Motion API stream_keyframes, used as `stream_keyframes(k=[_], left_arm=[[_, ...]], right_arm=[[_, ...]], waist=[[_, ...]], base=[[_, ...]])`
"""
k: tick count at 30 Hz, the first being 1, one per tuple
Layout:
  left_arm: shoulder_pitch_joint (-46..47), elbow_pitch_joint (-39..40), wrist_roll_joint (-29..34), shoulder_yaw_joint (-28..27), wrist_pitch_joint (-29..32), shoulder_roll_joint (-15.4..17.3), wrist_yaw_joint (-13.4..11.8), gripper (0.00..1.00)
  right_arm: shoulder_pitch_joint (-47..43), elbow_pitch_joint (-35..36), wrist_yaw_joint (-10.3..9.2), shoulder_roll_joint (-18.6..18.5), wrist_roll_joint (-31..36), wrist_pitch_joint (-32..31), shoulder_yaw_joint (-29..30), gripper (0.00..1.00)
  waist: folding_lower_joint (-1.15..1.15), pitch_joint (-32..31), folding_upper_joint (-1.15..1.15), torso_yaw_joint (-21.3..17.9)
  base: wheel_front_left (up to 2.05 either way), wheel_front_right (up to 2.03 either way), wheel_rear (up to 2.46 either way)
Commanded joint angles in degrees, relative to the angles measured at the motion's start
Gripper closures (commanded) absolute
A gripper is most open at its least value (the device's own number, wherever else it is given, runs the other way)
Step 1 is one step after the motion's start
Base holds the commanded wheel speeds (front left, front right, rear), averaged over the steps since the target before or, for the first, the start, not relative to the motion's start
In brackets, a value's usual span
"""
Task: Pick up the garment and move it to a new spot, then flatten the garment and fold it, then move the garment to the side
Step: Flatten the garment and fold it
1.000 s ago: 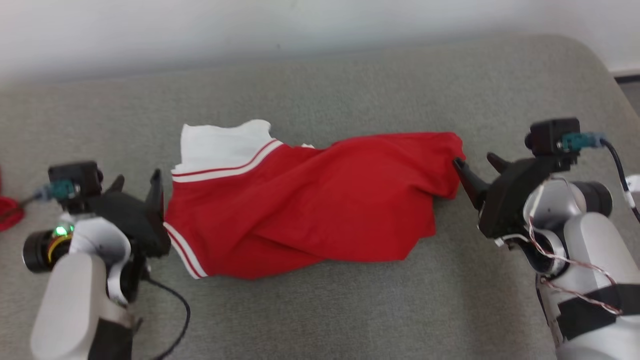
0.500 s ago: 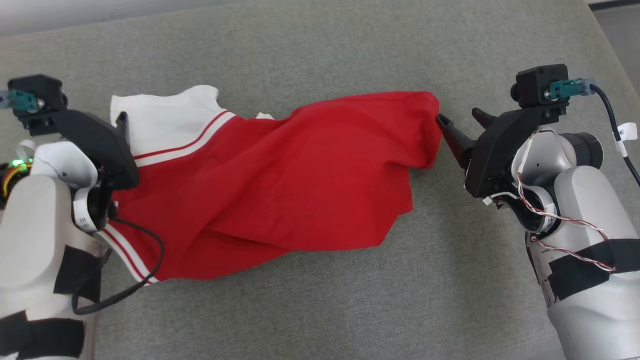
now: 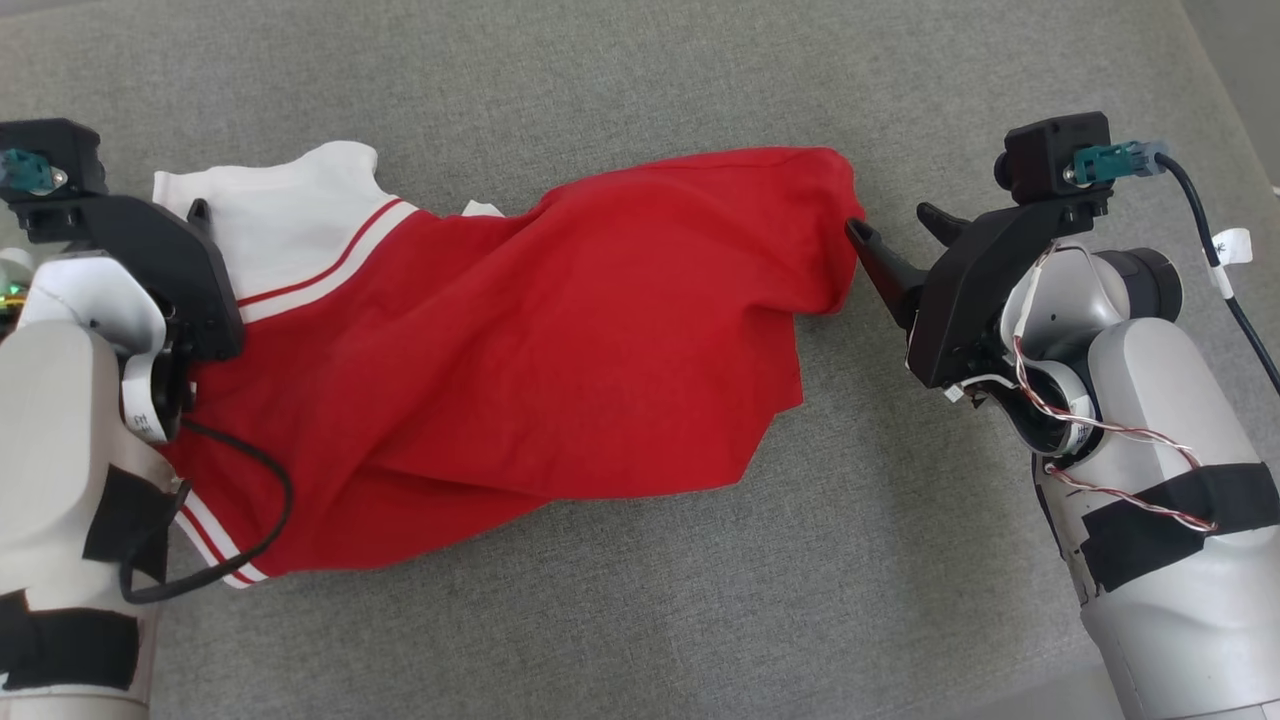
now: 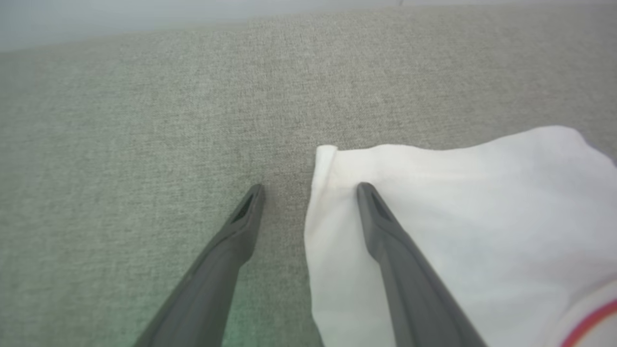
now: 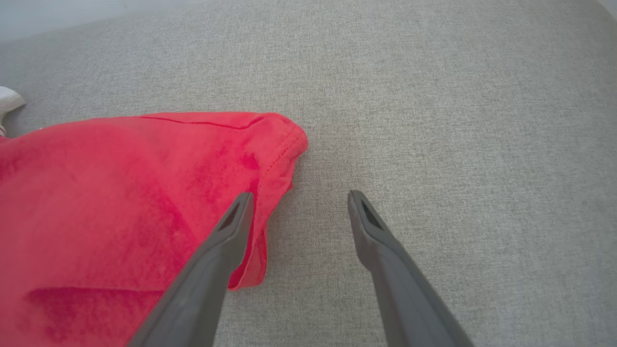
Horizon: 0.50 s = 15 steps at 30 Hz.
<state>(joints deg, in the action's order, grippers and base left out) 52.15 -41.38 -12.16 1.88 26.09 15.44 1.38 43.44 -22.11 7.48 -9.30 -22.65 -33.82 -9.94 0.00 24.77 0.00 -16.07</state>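
The red garment [image 3: 550, 340] with a white, striped end lies rumpled on the grey fabric surface [image 3: 640, 620]. The left jaws stand spread at its white corner, one finger [image 4: 405, 270] over the cloth, the other off its edge. The right jaws stand spread astride its red hem, pinching nothing

Left edge of the garment [image 3: 520, 340] behind the left forearm [image 3: 60, 410]
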Motion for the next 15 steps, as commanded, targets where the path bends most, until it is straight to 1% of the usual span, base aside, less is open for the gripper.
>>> stream_keyframes(k=[1,2,3,4,5,9,13,15], left_arm=[[-0.3,-1.5,-0.3,0.6,1.5,-0.8,0.9,0.1],[-0.3,-1.9,-0.4,1.0,2.0,-1.0,1.2,0.3],[-0.3,-2.2,-0.5,1.3,2.4,-1.1,1.6,0.56],[-0.1,-2.3,-0.5,1.4,2.5,-1.1,1.6,0.73],[0.1,-2.3,-0.5,1.6,2.5,-1.0,1.8,1.0],[1.7,-1.3,-1.0,1.5,2.3,0.2,2.2,1.0],[3.1,0.5,-1.7,1.4,2.9,1.3,3.0,1.0],[3.4,1.5,-2.2,1.4,2.9,1.6,3.4,1.0]], right_arm=[[0.5,0.2,0.04,-0.3,-0.5,-0.2,0.0,0.0],[0.7,0.2,0.03,-0.5,-0.5,-0.4,0.0,0.0],[0.9,0.2,0.04,-0.6,-0.5,-0.7,0.0,0.0],[1.0,0.2,0.04,-0.7,-0.3,-1.0,0.1,0.0],[1.1,0.1,0.03,-0.8,-0.1,-1.4,0.2,0.0],[1.4,-0.9,0.03,-1.6,0.6,-3.9,2.1,0.0],[2.3,-1.0,0.04,-1.4,1.3,-7.4,6.5,0.0],[2.4,-0.9,0.03,-0.6,0.8,-8.7,9.1,0.0]], waist=[[0.0,0.5,0.0,-0.1],[0.0,0.6,0.0,0.0],[0.0,0.7,0.0,0.0],[0.0,0.8,0.0,0.1],[0.0,0.9,0.0,0.1],[0.0,1.8,0.0,0.5],[0.0,2.9,0.0,1.5],[0.0,3.2,0.0,2.1]], base=[[0.0,0.0,0.0],[0.0,0.0,0.0],[0.0,0.0,0.0],[0.0,0.0,0.0],[0.0,0.0,0.0],[0.0,0.0,0.0],[0.0,0.0,0.0],[0.0,0.0,0.0]])
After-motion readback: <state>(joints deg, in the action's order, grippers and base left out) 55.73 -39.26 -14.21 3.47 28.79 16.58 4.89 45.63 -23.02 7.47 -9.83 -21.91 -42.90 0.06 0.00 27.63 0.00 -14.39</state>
